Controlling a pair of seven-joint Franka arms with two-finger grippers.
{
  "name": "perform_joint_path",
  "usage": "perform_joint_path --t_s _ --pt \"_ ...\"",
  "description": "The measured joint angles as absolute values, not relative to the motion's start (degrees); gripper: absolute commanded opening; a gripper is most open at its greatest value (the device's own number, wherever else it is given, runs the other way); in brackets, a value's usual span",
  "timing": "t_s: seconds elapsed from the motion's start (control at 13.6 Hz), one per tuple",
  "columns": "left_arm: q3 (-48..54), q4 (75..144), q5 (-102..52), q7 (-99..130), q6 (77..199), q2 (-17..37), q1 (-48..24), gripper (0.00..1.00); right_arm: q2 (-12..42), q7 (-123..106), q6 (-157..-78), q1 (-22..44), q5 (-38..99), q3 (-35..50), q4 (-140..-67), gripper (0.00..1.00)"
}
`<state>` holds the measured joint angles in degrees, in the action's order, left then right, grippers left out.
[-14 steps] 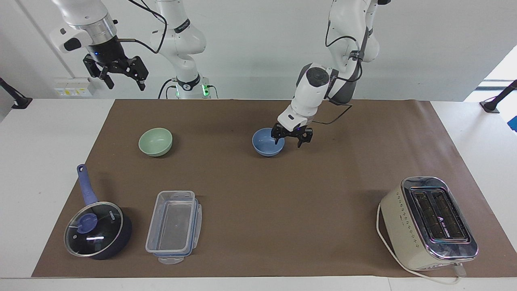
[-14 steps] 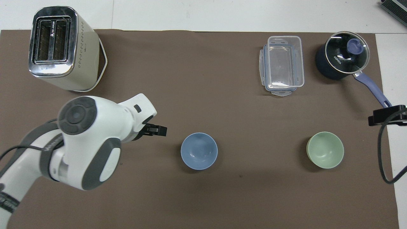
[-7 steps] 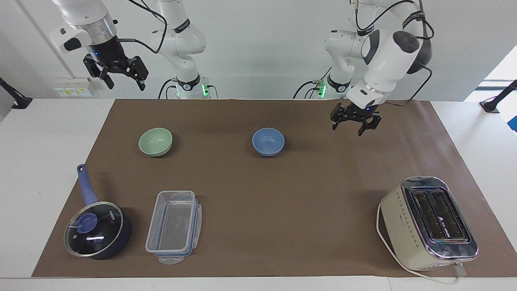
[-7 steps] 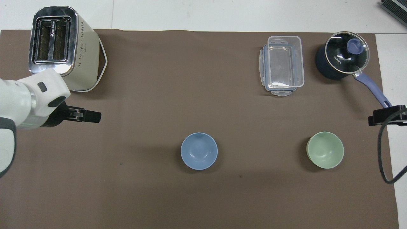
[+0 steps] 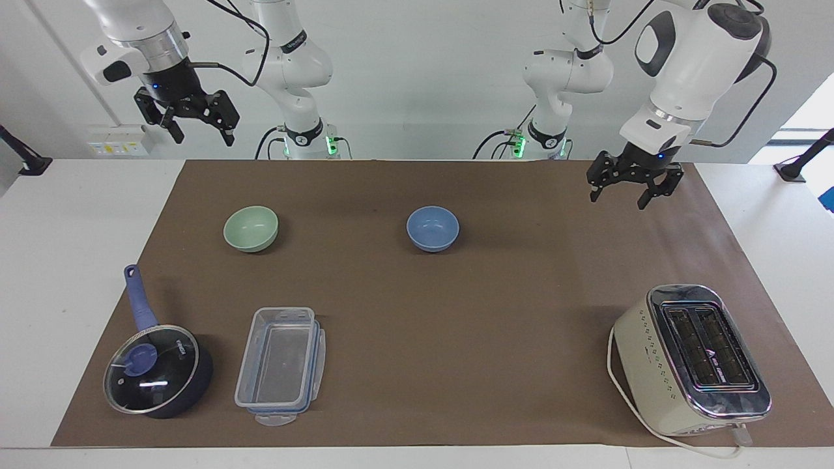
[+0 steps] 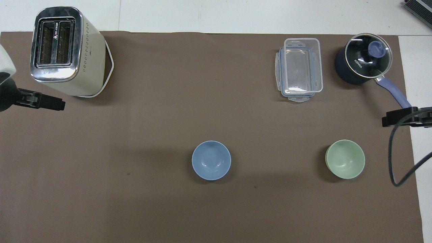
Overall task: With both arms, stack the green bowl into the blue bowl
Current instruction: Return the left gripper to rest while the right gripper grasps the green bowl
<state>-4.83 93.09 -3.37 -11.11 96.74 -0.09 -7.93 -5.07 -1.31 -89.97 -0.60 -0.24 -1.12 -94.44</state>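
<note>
With both black two-finger grippers hanging empty with fingers apart, the left gripper (image 5: 629, 190) over the mat's left side, the right gripper (image 5: 195, 127) raised, the pale mint-green bowl (image 5: 251, 228) is sitting beside the periwinkle-blue bowl (image 5: 432, 228), well apart, so grasping the green one is probably coming next.

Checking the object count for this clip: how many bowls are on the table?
2. The green bowl sits toward the right arm's end of the table; the blue bowl sits beside it near the middle. Both are upright, apart, unstacked. Nothing seems to hide another.
</note>
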Motion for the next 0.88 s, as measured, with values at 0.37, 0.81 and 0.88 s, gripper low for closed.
perform_joint_path --t_s 0.37,0.81,0.88 --pt "-4.7 88.3 -3.4 -11.2 91.3 1.4 -7.8 1.00 -3.4 -9.9 -99.4 -4.8 -0.2 -1.4 -106.5 1.00" --pt "-4.8 87.2 -3.4 -11.2 87.3 0.5 -6.7 1.00 -2.3 -21.1 -110.0 -9.8 -0.2 -1.5 -119.7 1.00" --pt "-4.8 87.2 -3.4 -11.2 87.0 0.5 -6.7 1.00 -2.3 -22.3 -112.1 -10.3 -0.2 -1.5 -122.0 1.00"
